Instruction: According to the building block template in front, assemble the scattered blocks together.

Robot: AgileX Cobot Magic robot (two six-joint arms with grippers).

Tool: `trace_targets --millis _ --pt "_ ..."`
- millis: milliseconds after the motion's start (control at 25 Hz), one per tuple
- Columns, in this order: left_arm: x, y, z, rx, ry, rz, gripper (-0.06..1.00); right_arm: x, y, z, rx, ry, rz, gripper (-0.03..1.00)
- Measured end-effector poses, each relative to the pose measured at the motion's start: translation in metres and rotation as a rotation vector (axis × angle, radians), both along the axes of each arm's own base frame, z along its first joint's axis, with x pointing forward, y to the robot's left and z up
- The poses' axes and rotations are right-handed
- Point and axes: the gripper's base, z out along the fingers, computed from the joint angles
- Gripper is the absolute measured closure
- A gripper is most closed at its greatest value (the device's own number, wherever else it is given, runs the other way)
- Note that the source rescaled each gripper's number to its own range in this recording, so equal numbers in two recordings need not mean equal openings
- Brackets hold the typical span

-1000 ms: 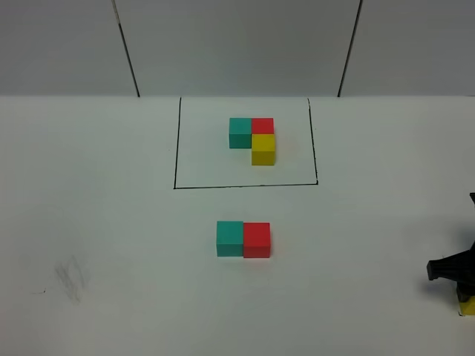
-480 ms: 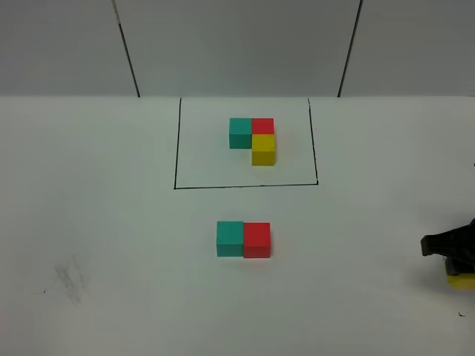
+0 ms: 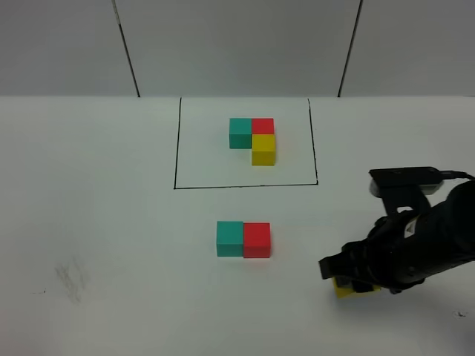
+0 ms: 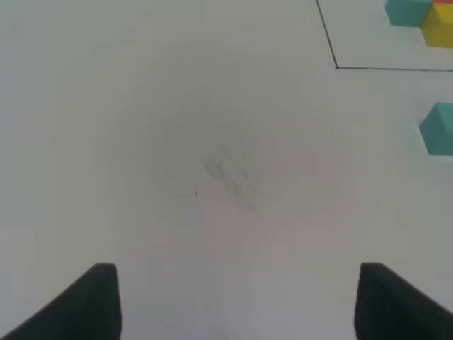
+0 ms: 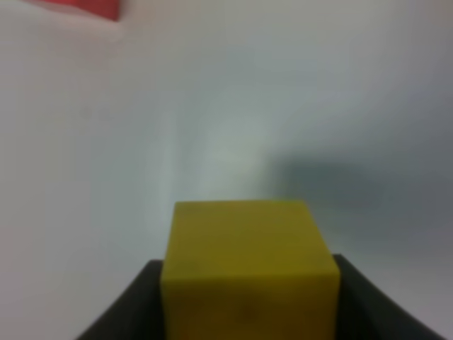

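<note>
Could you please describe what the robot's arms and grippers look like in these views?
The right arm is bulky matte black, with a flat rectangular black box mounted on top and a thin black cable leaving it. The right gripper has black fingers. Of the left gripper only two dark, blunt fingertips show. No markings are visible.

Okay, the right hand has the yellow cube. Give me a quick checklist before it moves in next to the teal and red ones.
1. Grip on yellow matte cube by right hand: ok.
2. Loose teal matte cube and red matte cube touching, in the same order as the black-framed three-cube template: ok.
3. White table bare on the red cube's near side, where yellow goes: ok.
4. Open left hand away from the pair: ok.
5. Yellow cube squared to the pair: cannot tell.
</note>
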Motion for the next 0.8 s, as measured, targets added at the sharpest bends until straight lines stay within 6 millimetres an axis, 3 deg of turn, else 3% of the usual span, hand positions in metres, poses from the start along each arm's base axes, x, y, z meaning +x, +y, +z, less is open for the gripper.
trace_targets --millis 480,800 --pt "0.0 0.0 0.0 0.0 0.0 0.0 0.39 -0.011 0.036 -0.044 -0.07 0.136 -0.05 0.74" --pt "0.0 0.0 0.0 0.0 0.0 0.0 0.39 -0.013 0.059 -0.033 -0.057 0.17 -0.156 0.74"
